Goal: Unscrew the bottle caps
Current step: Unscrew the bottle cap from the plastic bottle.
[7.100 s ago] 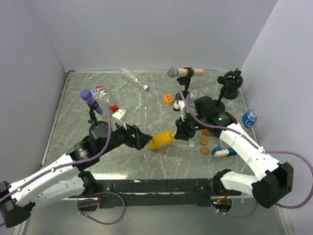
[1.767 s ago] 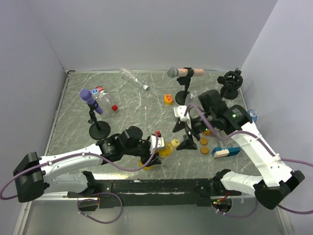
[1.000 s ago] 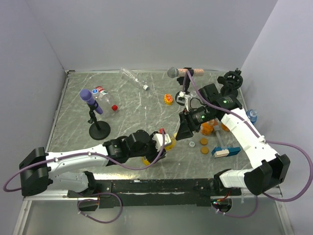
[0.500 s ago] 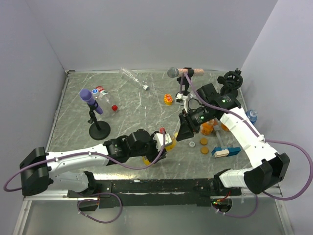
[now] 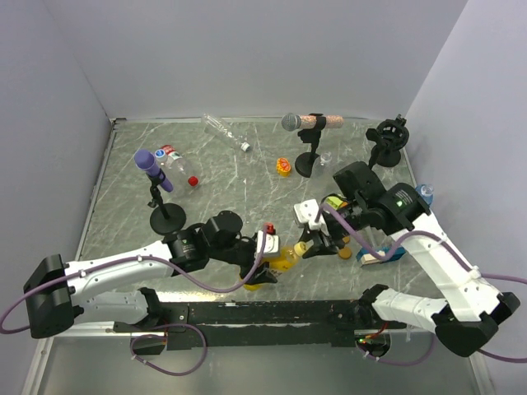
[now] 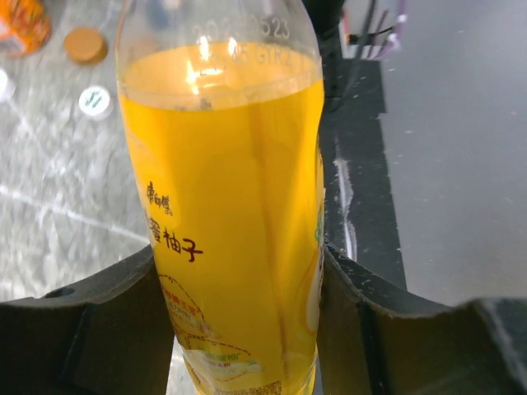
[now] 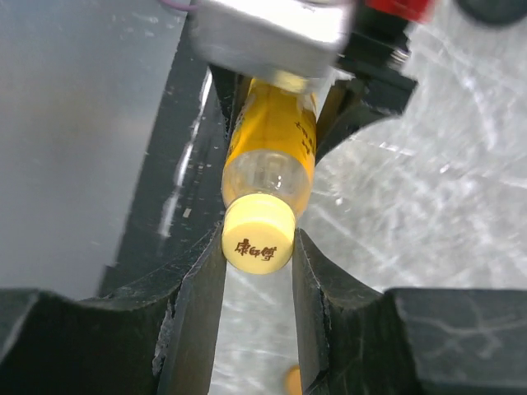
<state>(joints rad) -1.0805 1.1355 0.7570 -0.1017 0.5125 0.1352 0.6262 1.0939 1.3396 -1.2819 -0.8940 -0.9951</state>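
The yellow-orange juice bottle (image 5: pixel 285 258) is held tilted in the air above the table's front edge, neck pointing right. My left gripper (image 5: pixel 264 267) is shut on its body; in the left wrist view the bottle (image 6: pixel 230 197) fills the gap between the dark fingers (image 6: pixel 99 325). My right gripper (image 5: pixel 312 244) meets the bottle's neck end. In the right wrist view the pale yellow bottle cap (image 7: pixel 258 234) sits between my right gripper's (image 7: pixel 257 271) fingers (image 7: pixel 200 284), both pressing its sides. Other bottles lie apart: a clear one with a red cap (image 5: pixel 193 180), a clear one at the back (image 5: pixel 222 129), and a small blue-labelled one (image 5: pixel 422 197).
A purple microphone on a stand (image 5: pixel 154 170) is at the left, a grey-pink microphone on a stand (image 5: pixel 303 123) at the back, and a black clip stand (image 5: pixel 389 138) at the back right. Brown discs (image 5: pixel 343 252), a blue-white object (image 5: pixel 378 256) and a small orange item (image 5: pixel 283 167) lie nearby.
My right gripper moved up and is closed round the juice bottle's cap. My left gripper came down and closed on the bottle.
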